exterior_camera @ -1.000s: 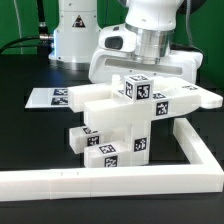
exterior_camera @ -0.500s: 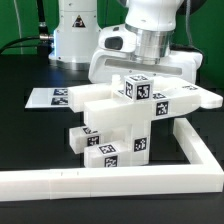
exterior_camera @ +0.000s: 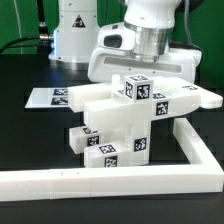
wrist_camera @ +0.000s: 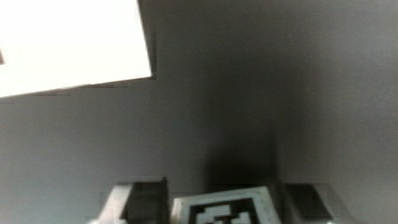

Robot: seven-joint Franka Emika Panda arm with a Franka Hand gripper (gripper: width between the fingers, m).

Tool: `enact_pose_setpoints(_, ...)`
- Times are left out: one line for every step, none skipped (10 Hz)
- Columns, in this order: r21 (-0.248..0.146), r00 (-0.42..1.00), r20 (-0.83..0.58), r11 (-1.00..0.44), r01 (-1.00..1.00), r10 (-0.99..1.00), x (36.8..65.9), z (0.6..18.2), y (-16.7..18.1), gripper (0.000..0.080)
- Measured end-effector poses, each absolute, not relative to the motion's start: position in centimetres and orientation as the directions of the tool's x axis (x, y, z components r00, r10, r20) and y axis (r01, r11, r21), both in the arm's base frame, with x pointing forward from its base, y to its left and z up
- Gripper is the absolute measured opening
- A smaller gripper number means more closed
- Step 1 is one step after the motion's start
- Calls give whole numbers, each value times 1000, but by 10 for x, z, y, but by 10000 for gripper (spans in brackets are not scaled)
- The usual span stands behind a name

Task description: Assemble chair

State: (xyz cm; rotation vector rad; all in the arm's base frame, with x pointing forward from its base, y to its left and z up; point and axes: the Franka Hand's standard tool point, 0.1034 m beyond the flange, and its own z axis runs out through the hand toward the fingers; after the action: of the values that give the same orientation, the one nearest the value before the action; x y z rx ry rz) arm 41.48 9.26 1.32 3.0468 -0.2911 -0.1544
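exterior view: chair, a chunky white blocky structure with black-and-white square tags, stands on the black table. it sits inside the corner of the white l-shaped border rail, which runs along the front and up the exterior view's right. a flat slab juts from the chair toward the exterior view's right, and a tagged cube sits at its top. marker board lies flat behind it toward the exterior view's left. gripper is down behind the chair, fingertips hidden behind it.

wrist view: blurred; gripper fingers sit on either side of a tagged white block, apparently closed on it near the table behind the chair. contact not sharp.
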Motion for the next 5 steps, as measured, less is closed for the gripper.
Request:
enact_pose_setpoints(71, 981, -92, -984, -166, -172, 414, 22, 91, 287)
enact_pose_setpoints(58, 984, -93, -987, -149, -154, 412, 31, 88, 287)
enact_pose_setpoints(36, 985, -102, -990, -134, -137, 409, 44, 86, 287)
enact_pose_setpoints(5, 985, -114, -991, -132, -132, 408, 62, 84, 287)
enact_pose_setpoints(-13, 984, -114, -990, -142, -140, 410, 73, 83, 287)
